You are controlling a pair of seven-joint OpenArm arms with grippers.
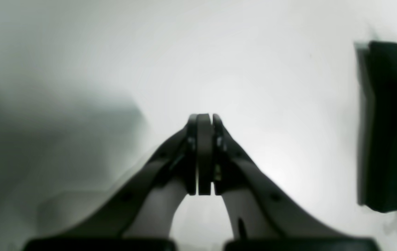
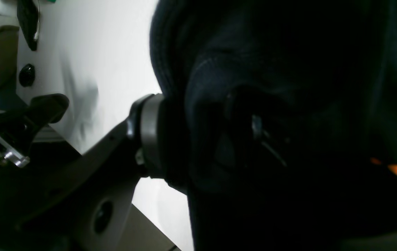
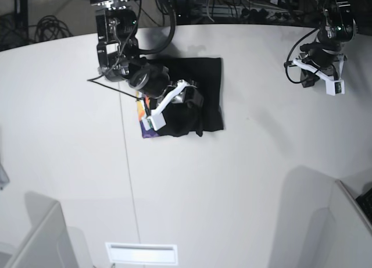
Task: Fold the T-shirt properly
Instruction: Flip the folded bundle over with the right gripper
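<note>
Black cloth of the T-shirt (image 2: 289,104) fills the right wrist view, bunched around the right gripper (image 2: 198,139), with a sliver of orange print at the right edge. One grey finger (image 2: 148,132) shows at the fold's left side and a second is dimly visible deep in the cloth; the jaws stand apart with fabric between them, though whether they grip it cannot be told. From the base view, the white table (image 3: 232,181) spans the frame, the folded T-shirt (image 3: 203,88) lying upper centre-left with the right gripper (image 3: 185,92) on it. At upper right, the left gripper (image 3: 306,77) hangs over bare table, its jaws pressed together on nothing (image 1: 204,153).
</note>
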